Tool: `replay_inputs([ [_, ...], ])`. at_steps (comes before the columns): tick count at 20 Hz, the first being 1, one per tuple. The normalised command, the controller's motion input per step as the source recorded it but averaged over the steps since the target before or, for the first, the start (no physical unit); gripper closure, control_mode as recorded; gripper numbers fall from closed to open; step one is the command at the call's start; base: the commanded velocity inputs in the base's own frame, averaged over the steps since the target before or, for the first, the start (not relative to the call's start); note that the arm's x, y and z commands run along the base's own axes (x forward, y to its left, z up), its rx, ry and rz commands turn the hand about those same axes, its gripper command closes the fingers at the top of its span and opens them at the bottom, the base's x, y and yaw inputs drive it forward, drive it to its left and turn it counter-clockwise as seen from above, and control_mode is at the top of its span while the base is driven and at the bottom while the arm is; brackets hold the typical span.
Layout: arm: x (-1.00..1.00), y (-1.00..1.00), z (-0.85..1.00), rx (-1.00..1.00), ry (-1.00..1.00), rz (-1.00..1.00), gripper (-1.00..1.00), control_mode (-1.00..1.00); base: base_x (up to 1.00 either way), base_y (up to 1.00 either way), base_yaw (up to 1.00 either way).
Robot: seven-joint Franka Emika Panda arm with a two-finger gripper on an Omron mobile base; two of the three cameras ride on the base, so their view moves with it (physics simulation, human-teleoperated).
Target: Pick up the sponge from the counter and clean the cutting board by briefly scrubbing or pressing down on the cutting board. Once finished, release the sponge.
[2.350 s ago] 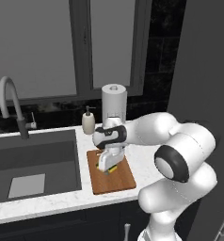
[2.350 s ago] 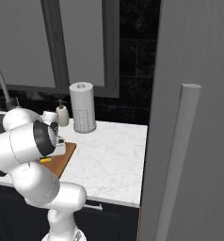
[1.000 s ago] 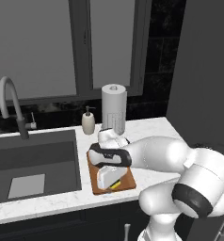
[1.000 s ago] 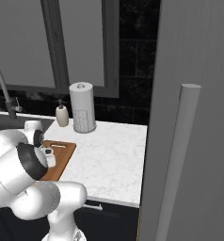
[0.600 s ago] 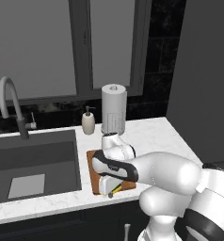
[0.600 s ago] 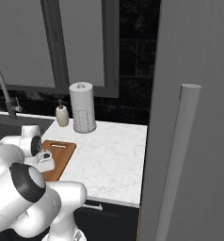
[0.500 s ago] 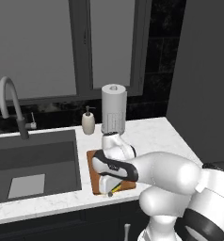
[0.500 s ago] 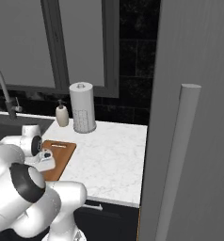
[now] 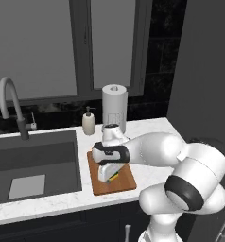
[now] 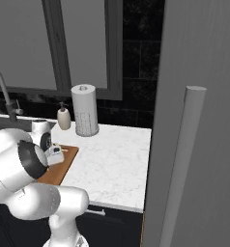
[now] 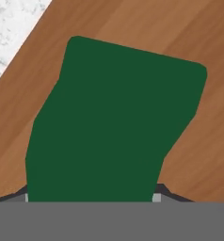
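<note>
Since a moment ago the hand has lifted slightly and slid toward the back of the cutting board (image 9: 125,182), after pressing down near its front edge; the sponge (image 9: 114,177) has travelled with it. Now the gripper (image 9: 109,177) sits low over the middle of the board, and in the hand view the sponge's dark green face (image 11: 116,122) spreads out ahead of the fingertips with brown wood (image 11: 198,136) all around it and a corner of the white counter (image 11: 12,28) off to one side. Its yellow edge peeps out just under the fingers in the left base view. The fingers appear closed on the sponge, though they are mostly hidden behind it. Judging by this, the scrubbing stroke is under way or nearly done, and what remains is letting the sponge go.
</note>
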Motion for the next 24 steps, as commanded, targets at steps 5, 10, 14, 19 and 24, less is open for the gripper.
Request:
replay_inputs([
  [5, 0.93, 0.01, 0.0, 0.0, 0.0, 0.0, 1.0, -1.0, 0.0, 0.0, 0.0],
  [10, 0.71, 0.0, 0.0, 0.0, 0.0, -0.04, 1.0, -1.0, 0.0, 0.0, 0.0],
  [14, 0.07, 0.0, -0.02, -0.01, 0.0, -0.05, 1.0, -1.0, 0.0, 0.0, 0.0],
  [19, -0.58, -0.17, -0.14, -0.02, 0.0, -0.1, 1.0, -1.0, 0.0, 0.0, 0.0],
  [24, -0.82, -0.22, -0.13, 0.0, 0.0, -0.12, 1.0, -1.0, 0.0, 0.0, 0.0],
])
